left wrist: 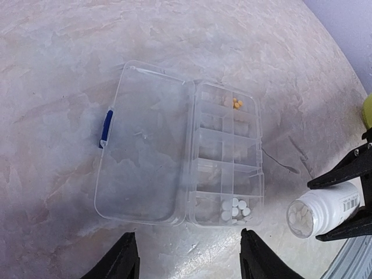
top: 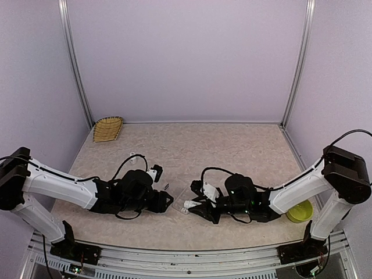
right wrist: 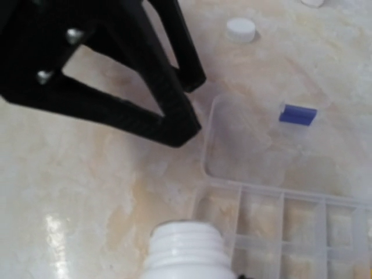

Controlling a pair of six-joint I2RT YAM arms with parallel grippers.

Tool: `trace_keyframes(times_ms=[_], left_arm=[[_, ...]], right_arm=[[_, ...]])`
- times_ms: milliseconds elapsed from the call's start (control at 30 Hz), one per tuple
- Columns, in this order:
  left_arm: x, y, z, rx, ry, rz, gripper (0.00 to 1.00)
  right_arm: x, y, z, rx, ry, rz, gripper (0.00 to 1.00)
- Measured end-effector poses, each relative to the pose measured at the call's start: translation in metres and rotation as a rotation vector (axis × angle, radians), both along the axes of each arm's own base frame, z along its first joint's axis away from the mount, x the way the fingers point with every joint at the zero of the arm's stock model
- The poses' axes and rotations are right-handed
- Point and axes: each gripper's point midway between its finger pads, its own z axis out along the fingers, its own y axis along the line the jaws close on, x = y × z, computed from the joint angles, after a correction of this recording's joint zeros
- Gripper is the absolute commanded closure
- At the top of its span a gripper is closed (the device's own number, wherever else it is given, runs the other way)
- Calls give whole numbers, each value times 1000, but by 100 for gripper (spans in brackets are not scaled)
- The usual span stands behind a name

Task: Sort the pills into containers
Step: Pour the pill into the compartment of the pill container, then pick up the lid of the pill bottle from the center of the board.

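Observation:
The clear organizer box (left wrist: 226,154) lies open on the table, its lid (left wrist: 145,145) with a blue latch (left wrist: 106,127) flat to the left. Orange-yellow pills (left wrist: 237,103) lie in a far cell and several white pills (left wrist: 235,208) in a near cell. My left gripper (left wrist: 189,264) is open and empty, just short of the box's near end. My right gripper (left wrist: 349,203) is shut on an open white bottle (left wrist: 322,210) that lies on its side with white pills inside, its mouth toward the box. The bottle's neck (right wrist: 186,250) fills the bottom of the right wrist view, beside the cells (right wrist: 279,221).
The two grippers face each other across the box (top: 180,196) at the table's near middle. A yellow-green bowl (top: 299,212) stands at the near right, a woven basket (top: 108,128) at the far left. A white cap (right wrist: 240,29) lies beyond the lid.

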Motion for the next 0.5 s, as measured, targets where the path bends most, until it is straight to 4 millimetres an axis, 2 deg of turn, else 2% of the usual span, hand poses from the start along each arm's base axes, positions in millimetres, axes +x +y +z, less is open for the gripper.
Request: trace_keyframes(times_ms=[300, 500], left_arm=[[1, 3, 4, 4, -10, 11, 42], [1, 7, 5, 17, -14, 17, 42]], right_arm=[[-4, -9, 21, 164, 15, 21, 80], [-8, -12, 53, 313, 30, 72, 79]])
